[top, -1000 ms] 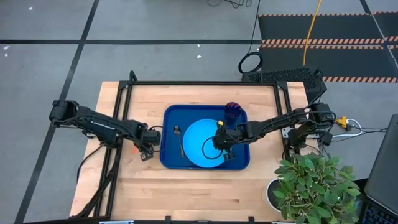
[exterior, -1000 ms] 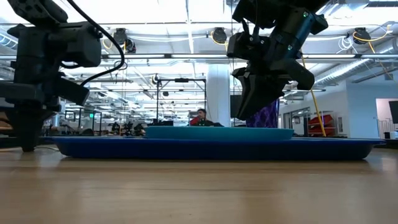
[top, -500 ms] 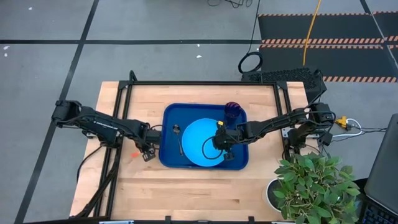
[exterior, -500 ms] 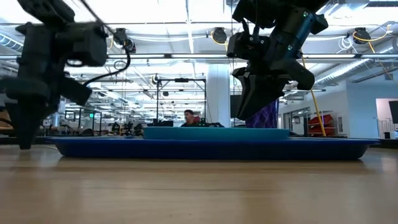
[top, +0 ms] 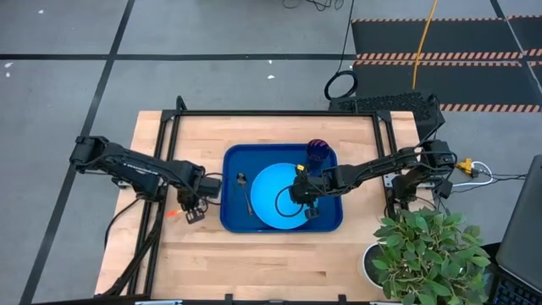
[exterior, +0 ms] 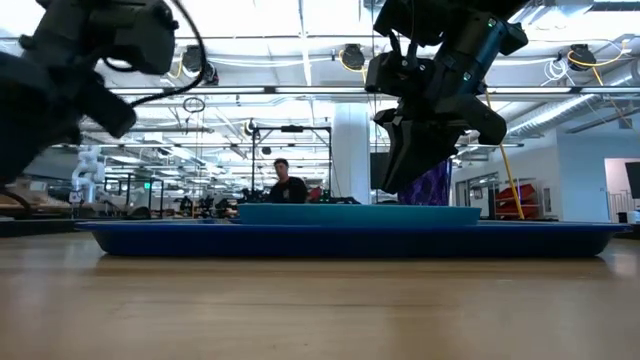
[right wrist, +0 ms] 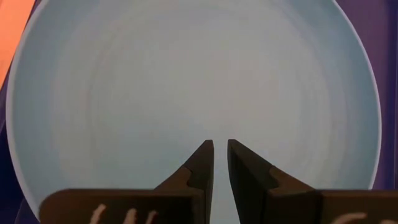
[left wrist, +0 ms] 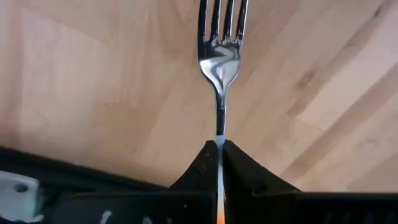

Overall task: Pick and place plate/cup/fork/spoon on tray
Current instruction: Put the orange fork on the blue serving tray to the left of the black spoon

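The dark-blue tray (top: 231,216) lies mid-table. The sky-blue plate (top: 273,193) lies flat in it, the dark spoon (top: 246,193) lies to the plate's left, and the purple cup (top: 318,151) stands in the far right corner. My left gripper (top: 194,209) is over bare wood just left of the tray, shut on the fork (left wrist: 219,62). The fork's orange handle (top: 173,213) shows to the gripper's left. My right gripper (right wrist: 220,148) hangs over the plate's right half, fingers a narrow gap apart, and touches nothing; in the low view (exterior: 400,180) it is clear above the plate (exterior: 350,212). My left gripper pinches the top of the fork's handle between its two fingertips, just below the silver neck. The fork runs along the fingers, and its tines (left wrist: 222,18) stick out past the tips over the wood. The fork is clear of the table.
A black frame (top: 279,113) runs along the table's far and side edges. A potted plant (top: 423,250) stands at the near right corner. Bare wood (top: 271,263) lies between the tray and the near edge. A person shows far off in the room (exterior: 285,185).
My left gripper has risen from the table beside the tray's left end, tipped over, and gone a little toward the table's left and near edges, now shut on the fork. The fork's orange handle has shifted the same way.
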Motion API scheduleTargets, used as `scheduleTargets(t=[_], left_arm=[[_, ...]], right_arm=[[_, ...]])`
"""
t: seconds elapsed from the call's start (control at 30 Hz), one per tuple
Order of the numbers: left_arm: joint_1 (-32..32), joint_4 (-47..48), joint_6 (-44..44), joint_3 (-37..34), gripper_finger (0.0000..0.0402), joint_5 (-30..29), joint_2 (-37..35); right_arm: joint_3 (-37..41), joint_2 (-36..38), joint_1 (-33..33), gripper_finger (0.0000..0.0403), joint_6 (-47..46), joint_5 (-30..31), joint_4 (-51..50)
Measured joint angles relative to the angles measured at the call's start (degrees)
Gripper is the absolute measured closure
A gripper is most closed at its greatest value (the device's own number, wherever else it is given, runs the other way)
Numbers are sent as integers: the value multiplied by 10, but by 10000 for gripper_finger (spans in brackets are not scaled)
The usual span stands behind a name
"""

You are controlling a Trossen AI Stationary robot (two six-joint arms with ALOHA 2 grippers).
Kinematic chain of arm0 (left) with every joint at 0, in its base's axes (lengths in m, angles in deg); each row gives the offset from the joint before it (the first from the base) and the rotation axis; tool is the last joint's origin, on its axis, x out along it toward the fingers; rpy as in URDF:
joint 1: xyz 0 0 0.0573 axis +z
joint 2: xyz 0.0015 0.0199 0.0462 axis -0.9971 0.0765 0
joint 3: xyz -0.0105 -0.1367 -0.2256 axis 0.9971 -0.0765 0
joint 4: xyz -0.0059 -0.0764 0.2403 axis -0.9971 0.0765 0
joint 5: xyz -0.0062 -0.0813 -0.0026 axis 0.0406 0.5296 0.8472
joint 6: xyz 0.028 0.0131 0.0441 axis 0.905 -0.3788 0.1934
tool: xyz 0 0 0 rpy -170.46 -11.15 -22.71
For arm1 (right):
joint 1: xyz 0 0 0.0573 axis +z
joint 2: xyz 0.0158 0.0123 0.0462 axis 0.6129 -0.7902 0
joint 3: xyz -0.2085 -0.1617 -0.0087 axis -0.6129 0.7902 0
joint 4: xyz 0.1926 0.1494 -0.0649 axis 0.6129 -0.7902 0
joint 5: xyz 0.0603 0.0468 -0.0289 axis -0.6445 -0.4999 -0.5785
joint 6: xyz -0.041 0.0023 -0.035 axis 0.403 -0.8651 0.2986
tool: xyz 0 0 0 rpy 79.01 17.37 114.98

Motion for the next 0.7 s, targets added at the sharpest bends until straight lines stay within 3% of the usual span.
scheduleTargets(t=[0.1, 0.2, 0.47, 0.7], left_arm=[[15, -20, -8, 17, 397, -57, 0], [34, -100, -7, 23, 396, -92, 0], [99, -285, -21, 24, 396, -28, 0], [132, -449, -185, 23, 395, 15, -1]], right_arm=[[0, 0, 0, 362, 0, 0, 0], [0, 0, 0, 362, 0, 0, 0], [0, 0, 0, 362, 21, 0, -16], [0, 0, 0, 362, 40, -2, -30]])
